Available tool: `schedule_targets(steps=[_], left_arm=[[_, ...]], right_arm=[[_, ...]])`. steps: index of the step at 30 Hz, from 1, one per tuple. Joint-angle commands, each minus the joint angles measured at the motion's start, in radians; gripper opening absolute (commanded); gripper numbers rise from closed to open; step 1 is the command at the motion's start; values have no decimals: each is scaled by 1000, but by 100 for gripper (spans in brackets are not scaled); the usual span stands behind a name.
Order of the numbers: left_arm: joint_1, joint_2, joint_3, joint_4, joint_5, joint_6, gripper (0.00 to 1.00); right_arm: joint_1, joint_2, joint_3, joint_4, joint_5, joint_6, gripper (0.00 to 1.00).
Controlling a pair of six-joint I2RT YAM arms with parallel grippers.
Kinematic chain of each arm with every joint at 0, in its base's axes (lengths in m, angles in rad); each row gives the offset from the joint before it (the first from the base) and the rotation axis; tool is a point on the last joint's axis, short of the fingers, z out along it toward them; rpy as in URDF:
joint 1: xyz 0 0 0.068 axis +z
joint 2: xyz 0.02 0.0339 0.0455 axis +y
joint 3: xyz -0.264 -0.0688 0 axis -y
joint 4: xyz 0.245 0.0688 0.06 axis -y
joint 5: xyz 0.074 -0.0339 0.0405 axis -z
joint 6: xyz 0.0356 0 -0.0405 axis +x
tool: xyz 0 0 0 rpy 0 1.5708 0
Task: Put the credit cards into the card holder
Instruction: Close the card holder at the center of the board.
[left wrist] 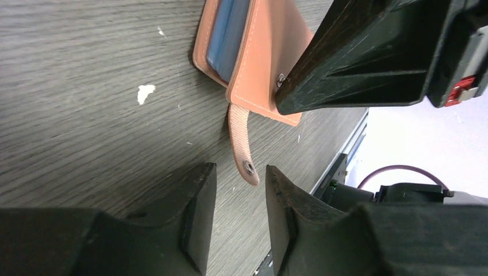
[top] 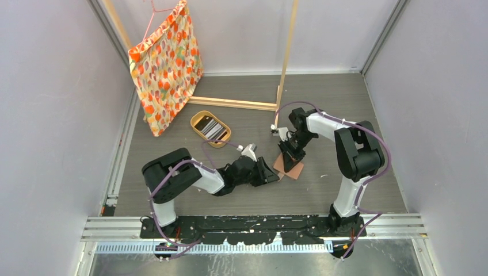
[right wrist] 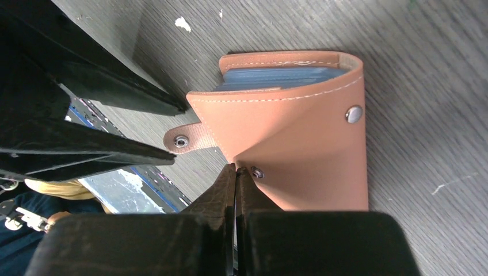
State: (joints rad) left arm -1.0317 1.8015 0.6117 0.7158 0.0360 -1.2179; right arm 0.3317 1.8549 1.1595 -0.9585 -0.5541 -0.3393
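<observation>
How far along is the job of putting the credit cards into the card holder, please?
Done: nothing visible; the credit cards lie in the oval tray. In hand: the right gripper pinches the card holder cover up; the left gripper straddles its snap tab, open. Left: every card.

Light: soft, even overhead light is filling the whole booth.
Shadows: only faint ones are falling on the table (top: 241, 115).
Focus: both wrist views are blurring slightly at close range.

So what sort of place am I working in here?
Probably a lab test booth, not a home: plain blank walls close in the table on three sides, metal rails edge it, and a floral cloth hangs on a bare wooden frame like a staged prop.
</observation>
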Motion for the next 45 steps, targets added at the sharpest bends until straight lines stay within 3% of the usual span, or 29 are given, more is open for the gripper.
schedule_targets(steps=[1, 4, 7, 9, 16, 21, 26, 30, 39, 42, 45], left_arm=[[-13, 41, 40, 50, -29, -61, 35], [-13, 53, 46, 60, -56, -63, 22], [-8, 57, 56, 54, -69, -45, 2], [1, 51, 61, 27, -55, -28, 0], [74, -89, 76, -288, 71, 103, 0], [152, -152, 133, -523, 208, 220, 0], [221, -171, 170, -666, 303, 305, 0], [271, -165, 228, -752, 347, 369, 0], [377, -81, 368, -880, 463, 481, 3], [404, -112, 370, -849, 458, 488, 11], [426, -198, 347, -805, 391, 507, 26]], right_arm=[[-17, -72, 35, 0, -37, -34, 4], [-21, -88, 35, -5, -56, -44, 5], [-33, -108, 39, -15, -79, -59, 5], [-54, -134, 46, -25, -109, -73, 6], [-144, -257, 7, 33, -131, -97, 19], [-144, -178, 46, 29, -122, -121, 22], [-101, -98, 18, 54, -80, -42, 23], [-59, -40, 12, 67, -25, 44, 22], [98, 36, 31, 85, -189, 151, 23], [84, 24, 41, 101, -194, 125, 24], [61, -34, 69, 76, -197, 27, 26]])
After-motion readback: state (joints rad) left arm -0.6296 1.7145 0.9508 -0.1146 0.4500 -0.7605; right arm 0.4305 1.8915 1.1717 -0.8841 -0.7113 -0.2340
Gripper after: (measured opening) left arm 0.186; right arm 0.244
